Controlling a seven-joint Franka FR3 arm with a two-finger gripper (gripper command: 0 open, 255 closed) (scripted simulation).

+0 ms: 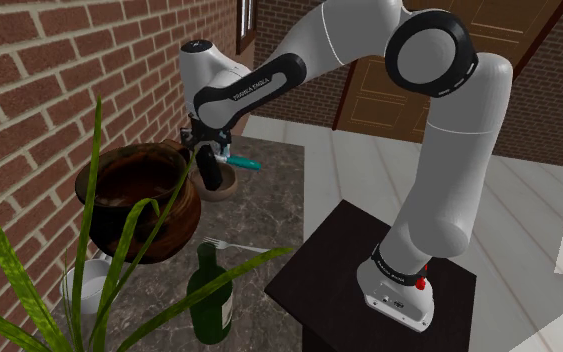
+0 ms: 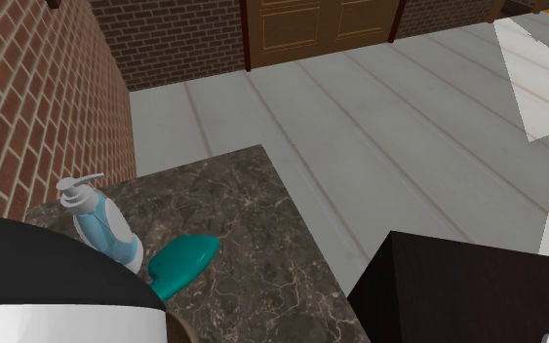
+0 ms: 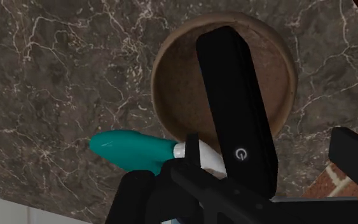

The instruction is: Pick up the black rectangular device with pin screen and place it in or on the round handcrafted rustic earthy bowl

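Note:
The long black device [image 3: 234,114], with a power mark near its close end, slants over the round brown bowl [image 3: 171,83] on the dark marble counter. My gripper [image 3: 244,162] is open above the bowl. Its fingers [image 3: 355,156] stand wide apart on either side of the device and do not touch its sides. From the shoulder view the gripper [image 1: 207,158] hangs over the small bowl [image 1: 229,184], and the device [image 1: 210,175] points down at the bowl's near rim.
A teal-and-white object [image 3: 130,149] lies beside the bowl, with a blue pump bottle [image 2: 101,226] behind it. A large dark pot [image 1: 139,200], a green bottle [image 1: 211,298], a fork [image 1: 237,245], a white cup [image 1: 82,287] and plant leaves crowd the counter's near end. A brick wall runs alongside.

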